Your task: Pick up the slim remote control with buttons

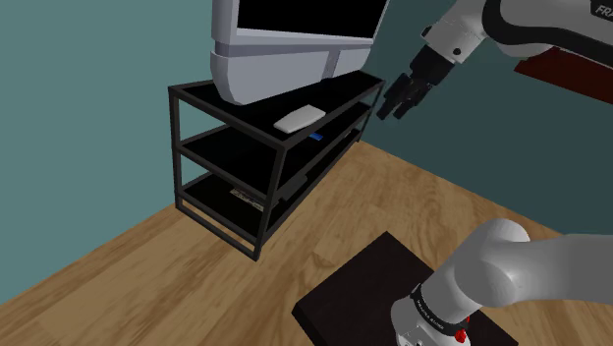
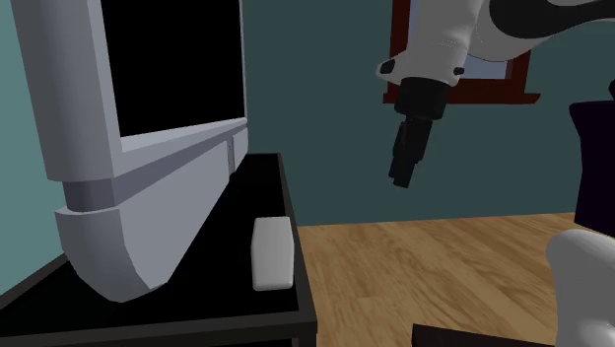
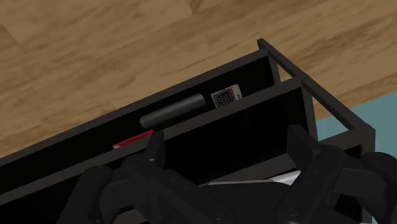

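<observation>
Remote: we see a slim pale slab [image 2: 271, 252] lying flat on top of the black shelf unit [image 2: 262, 187], just beside the monitor [image 2: 148, 202].
Gripper: it [image 1: 398, 101] hangs in the air off the unit's end, well apart from the remote.
Fingers: they [image 3: 153, 147] stand wide apart, gripping nothing.
Lower shelf: we make out a small buttoned item [image 3: 227, 97] near a dark cylinder [image 3: 172, 111].

Black open rack [image 1: 257, 116] of three shelves, standing on a wooden floor [image 1: 393, 197] against a teal wall [image 1: 88, 118]. On its top, a large grey television [image 1: 285, 69] with a black screen. On a lower shelf, a dark cylinder [image 3: 172, 111] lying on its side near a flat red item [image 3: 133, 138]. On the wall, a window in a dark red frame [image 2: 498, 96].
</observation>
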Motion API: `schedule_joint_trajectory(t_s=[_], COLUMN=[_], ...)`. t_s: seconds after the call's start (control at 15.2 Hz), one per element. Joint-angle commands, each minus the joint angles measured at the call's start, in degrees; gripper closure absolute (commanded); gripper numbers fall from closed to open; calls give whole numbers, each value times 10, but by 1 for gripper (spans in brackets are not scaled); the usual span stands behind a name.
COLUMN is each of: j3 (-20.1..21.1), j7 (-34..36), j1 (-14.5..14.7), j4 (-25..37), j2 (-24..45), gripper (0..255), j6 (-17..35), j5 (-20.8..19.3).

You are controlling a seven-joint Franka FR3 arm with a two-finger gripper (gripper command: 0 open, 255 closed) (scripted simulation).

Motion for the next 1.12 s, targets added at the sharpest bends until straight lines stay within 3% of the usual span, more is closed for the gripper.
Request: schedule_joint_trajectory(t_s=[0.0,0.53,1.06], j3=[0,167,282], j7=[0,380,762], j1=[0,-86,-159], j4=[0,106,298], j2=[0,153,382], gripper=[0,0,0], j6=[0,14,-14], j5=[0,32,-25])
